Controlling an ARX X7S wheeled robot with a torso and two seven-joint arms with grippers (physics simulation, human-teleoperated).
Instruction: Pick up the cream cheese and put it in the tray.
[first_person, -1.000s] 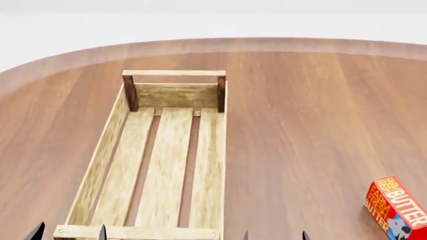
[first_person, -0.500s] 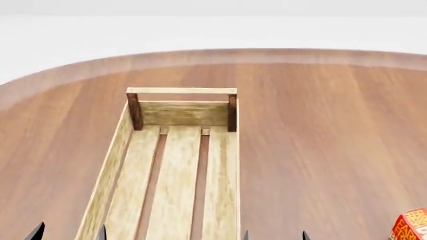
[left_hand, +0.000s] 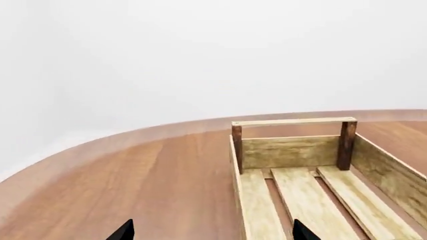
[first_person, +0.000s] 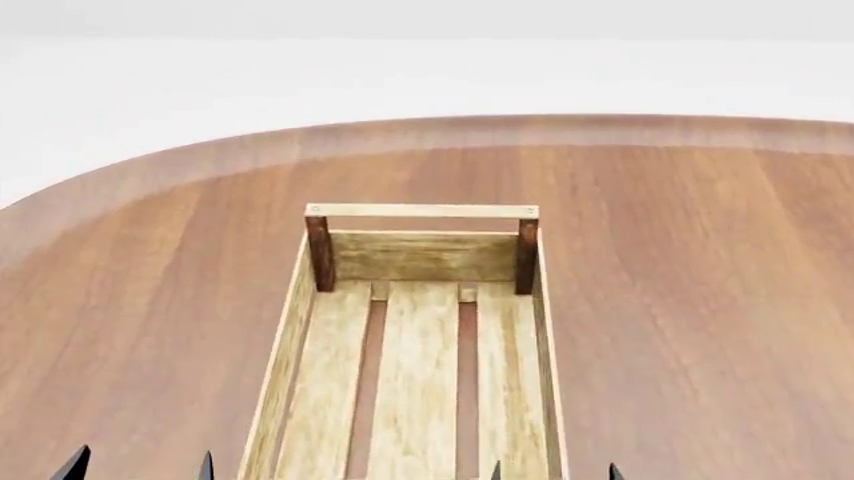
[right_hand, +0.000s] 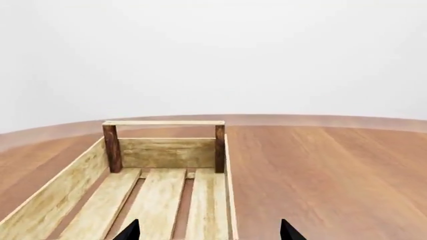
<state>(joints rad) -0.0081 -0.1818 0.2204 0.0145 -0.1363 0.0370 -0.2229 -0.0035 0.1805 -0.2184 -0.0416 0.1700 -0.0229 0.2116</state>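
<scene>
Cream cheese shows in none of the three views, so where it lies cannot be told. One tray (first_person: 283, 360) is in sight, a long light-wood crate resting on the brown wooden table (first_person: 694, 300). Its floor is made of three long slats (first_person: 416, 390) with dark gaps between them, and low plank walls run along both sides. At the far end two dark brown corner posts (first_person: 320, 253) carry one pale handle bar (first_person: 422, 211) across their tops, with one end plank below it. The tray holds nothing on the part of its floor that shows. No label, brand or writing can be read on anything in view.

Only the dark tips of the fingers show for each gripper. In the head view the left gripper (first_person: 139, 466) has two tips at the bottom edge, just outside the tray's left wall, over bare table. The right gripper (first_person: 553, 471) has two tips as well: one lies over the tray's right edge, the other just outside it. In the left wrist view the left gripper (left_hand: 208, 232) has its jaws spread wide, the tray's near side wall running forward between the two tips. In the right wrist view the right gripper (right_hand: 208, 232) is also spread wide and holds nothing, with the tray's floor and right wall ahead between its tips.
</scene>
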